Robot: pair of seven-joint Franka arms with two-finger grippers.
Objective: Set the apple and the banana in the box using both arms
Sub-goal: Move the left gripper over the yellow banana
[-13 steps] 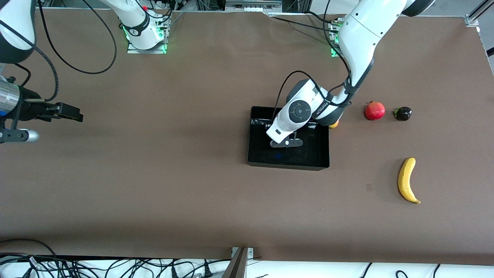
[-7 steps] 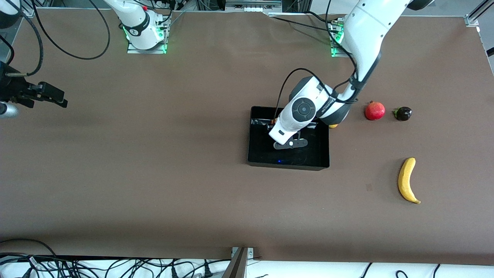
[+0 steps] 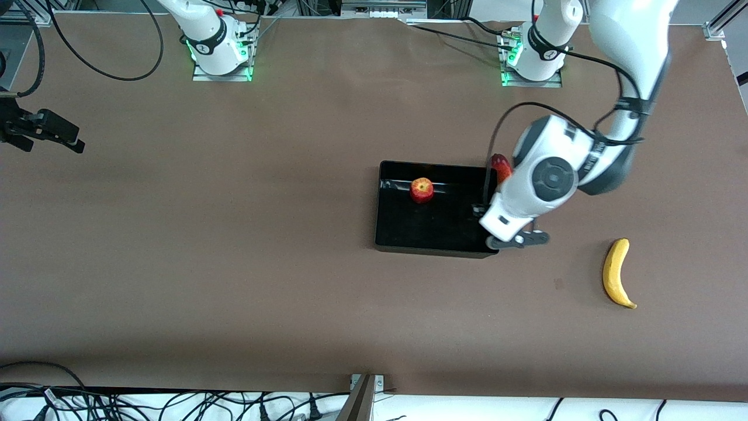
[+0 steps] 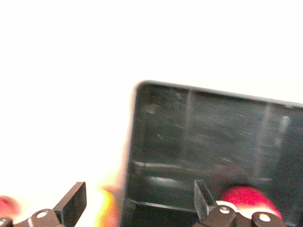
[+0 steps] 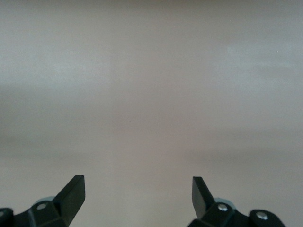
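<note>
The apple [image 3: 421, 190] lies in the black box [image 3: 435, 251], by its wall farthest from the front camera. It shows as a red blur in the left wrist view [image 4: 246, 198], inside the box [image 4: 213, 137]. My left gripper [image 3: 519, 240] is open and empty, up over the box's corner at the left arm's end; its fingers stand wide apart in the left wrist view [image 4: 138, 194]. The banana [image 3: 616, 272] lies on the table toward the left arm's end, nearer the front camera than the box. My right gripper [image 3: 70, 139] is open and empty at the right arm's end [image 5: 137, 187].
A red-yellow mango [image 3: 501, 168] lies just outside the box's corner, partly hidden by the left arm; it shows as a yellow-orange blur in the left wrist view [image 4: 109, 210]. The left arm's wrist [image 3: 549, 178] covers the table beside the box.
The left gripper has left the box's inside and swung toward the left arm's end; the apple now shows lying in the box. The right gripper has drawn back toward its table end.
</note>
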